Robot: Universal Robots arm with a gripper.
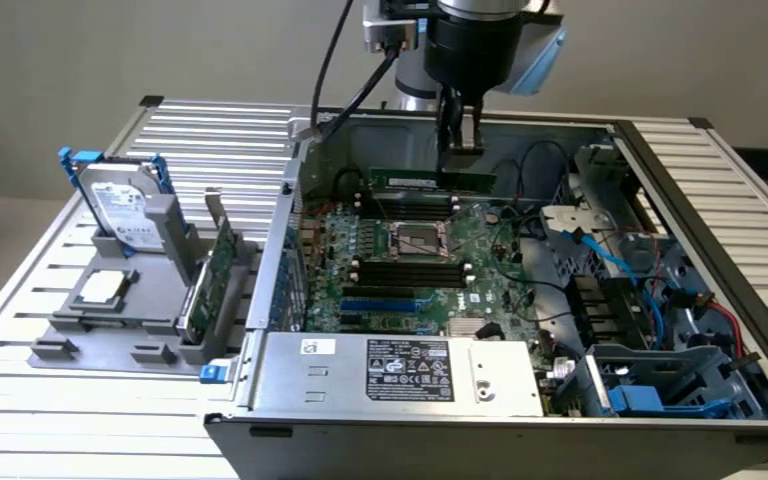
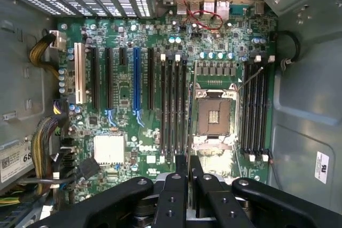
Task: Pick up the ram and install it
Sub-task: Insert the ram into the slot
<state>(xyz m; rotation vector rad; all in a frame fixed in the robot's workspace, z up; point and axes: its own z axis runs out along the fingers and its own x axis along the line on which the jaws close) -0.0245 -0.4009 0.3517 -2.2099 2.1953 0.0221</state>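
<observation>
- You have the gripper clenched on the ram. The fingers pinch its upper edge, and the stick hangs long-side level inside the open computer case.
- The ram sits above the motherboard, on the side of the CPU socket where the blue slot is. It is clear of the board and not yet seated.
- The grip looks off-centre, toward the exterior view's right end of the stick. Push down like that and one end may seat first, leaving the ram cocked in its slot.
- Black memory slots flank the CPU socket on both sides. In the wrist view the gripper lines up close to the bank's socket-side edge. I cannot tell which slot the stick is over, so watch for it landing on a ridge between slots.
- The socket looks uncovered. Any drift toward it risks the stick's corner touching its contacts.
- I cannot tell whether the white latches at the slot ends are open. If they are shut, they would block seating.
- The notch orientation is not readable. Forcing a reversed stick could damage the slot.
</observation>
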